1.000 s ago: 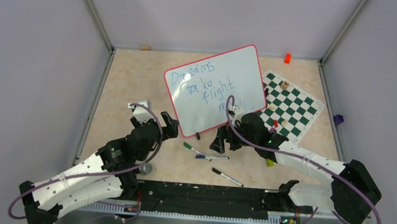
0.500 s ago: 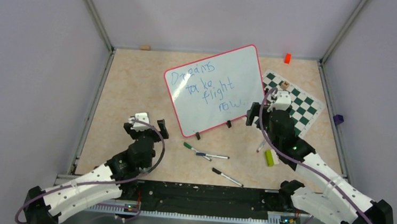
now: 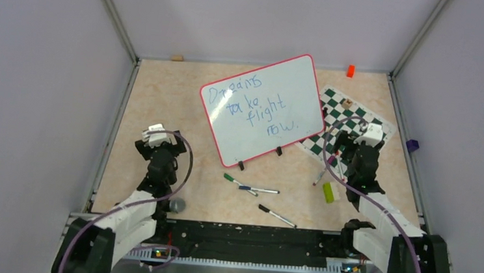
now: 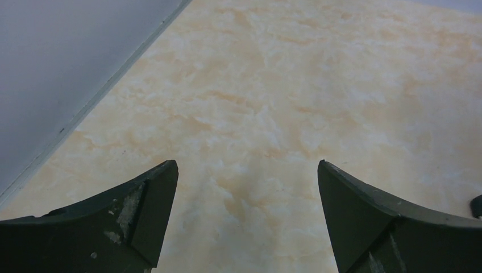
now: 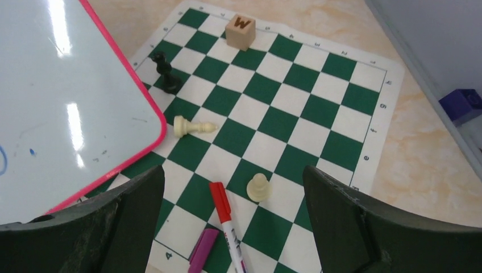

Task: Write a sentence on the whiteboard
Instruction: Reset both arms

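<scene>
The left pincer is spread wide, empty, above the beige marbled table. The right pincer is likewise opened wide, gripping nothing, over a green-and-white checkered mat. The glossy red-framed whiteboard with the blue handwritten sentence is stood between them, nearer the right.

The whiteboard stands centrally; chess mat right, perhaps partly beneath it; markers before it.

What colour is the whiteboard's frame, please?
Pinkish red; the whiteboard rim shows best in the right wrist view.
</scene>
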Available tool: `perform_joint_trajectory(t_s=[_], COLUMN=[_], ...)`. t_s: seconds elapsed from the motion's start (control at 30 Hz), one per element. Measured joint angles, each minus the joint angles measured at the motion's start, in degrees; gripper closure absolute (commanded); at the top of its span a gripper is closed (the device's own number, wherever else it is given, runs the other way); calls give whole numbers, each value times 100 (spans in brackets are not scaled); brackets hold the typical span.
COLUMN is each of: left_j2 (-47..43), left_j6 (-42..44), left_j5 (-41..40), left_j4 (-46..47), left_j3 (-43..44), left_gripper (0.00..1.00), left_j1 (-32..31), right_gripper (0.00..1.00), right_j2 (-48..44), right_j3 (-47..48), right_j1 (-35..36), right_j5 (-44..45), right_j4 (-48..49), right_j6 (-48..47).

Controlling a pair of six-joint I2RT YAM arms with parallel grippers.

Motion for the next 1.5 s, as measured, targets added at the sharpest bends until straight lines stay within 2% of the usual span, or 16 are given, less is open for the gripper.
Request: perform_joint_trajectory(t_s=[0.1,0.27,0.4,0.5,0.57,0.67,0.77,0.83,0.87,0.9,1.07,1.17,1.2,1.33,1.4,1.5], left_j2=[1117,2000,2769,3130,3106,2883,2671,2658,2643,2618,2601,2697,2776,3569,3919,3960], left_j6=[136,278,352,422,439,417,387,402,413,422,481,629,726,804,817,815], left_j5=[350,758,973,1167,1231,1303,1272,1097,1014,977,807,828,944,1381,1641,2144], left_j4=[957,1720,1460,1261,1292,1351,1338,1333,1353,1368,1364,1471,1746,3010,3110,2975], left_j3=[-122,-142,761,1438,1458,1134,863,859,852,839,831,826,765,472,470,535], left_gripper=[2,2,7,8,9,13,16,16,17,17,17,14,12,15,15,9], left_j1=[236,356,459,483,485,560,702,741,745,750,750,750,772,1121,1325,1545], right_gripper=[12,17,32,35,35,24,24,23,4,2,1,1,1,1,1,1], right_j2=[549,1456,2070,2352,2400,2380,2686,2938,3016,3027,3027,3027,3027,3027,3027,3027], right_j3=[-225,-365,-219,76,177,70,-426,-581,-619,-625,-640,-675,-675,-682,-682,-682], right_j1=[-205,-225,-225,-225,-225,-225,-225,-256,-289,-315,-319,-297,-297,-297,-297,-297], right_j5=[-457,-673,-723,-846,-914,-909,-785,-654,-612,-573,-402,-391,-389,-387,-389,-389], right_j4=[682,1672,1768,1687,1749,2096,3340,3477,3543,3560,4041,4232,4249,4328,4328,4330], right_j6=[-90,-210,-308,-396,-461,-627,-745,-728,-721,-706,-697,-743,-761,-793,-793,-796])
